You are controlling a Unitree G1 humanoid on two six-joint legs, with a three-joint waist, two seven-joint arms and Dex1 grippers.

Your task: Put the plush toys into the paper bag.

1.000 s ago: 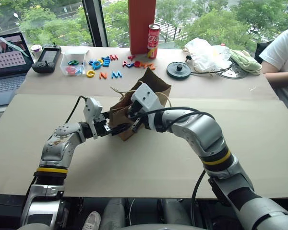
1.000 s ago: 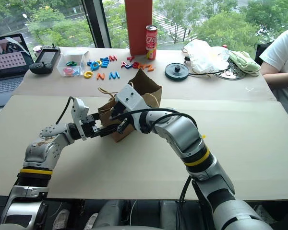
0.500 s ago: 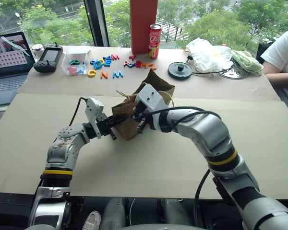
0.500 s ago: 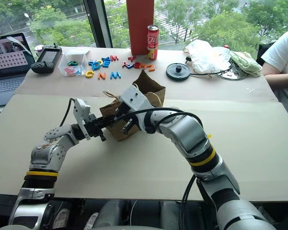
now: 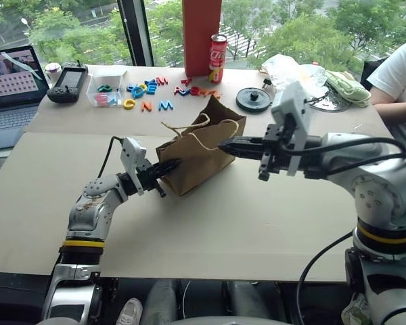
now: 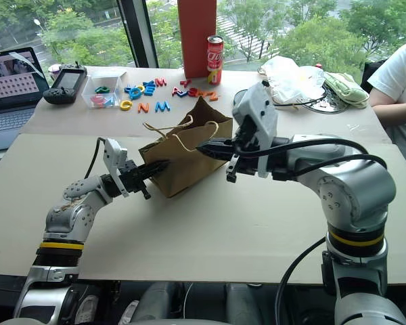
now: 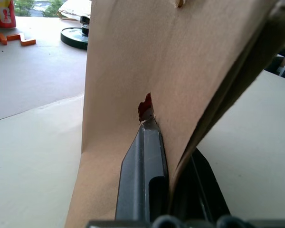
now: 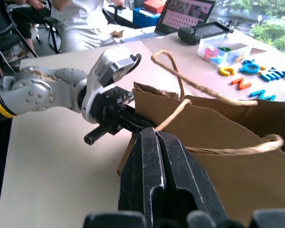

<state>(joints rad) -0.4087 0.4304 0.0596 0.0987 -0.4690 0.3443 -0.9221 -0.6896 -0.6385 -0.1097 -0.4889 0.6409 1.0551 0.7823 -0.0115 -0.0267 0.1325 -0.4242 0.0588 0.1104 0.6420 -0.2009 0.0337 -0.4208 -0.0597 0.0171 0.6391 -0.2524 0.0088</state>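
Withdrawing toward mid-right, the shut, empty right end effector (image 5: 224, 145) is leaving the brown kraft paper bag (image 5: 196, 159); the left end effector (image 5: 168, 167) is pinching its edge, toys seemingly inside.

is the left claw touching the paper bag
Touching. In the left wrist view the left claw is shut on the paper bag, its wall pinched between the fingers.

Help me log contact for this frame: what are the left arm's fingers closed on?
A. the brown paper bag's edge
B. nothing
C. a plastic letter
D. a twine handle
A: the left gripper fingers pinch the brown paper bag wall at its edge.
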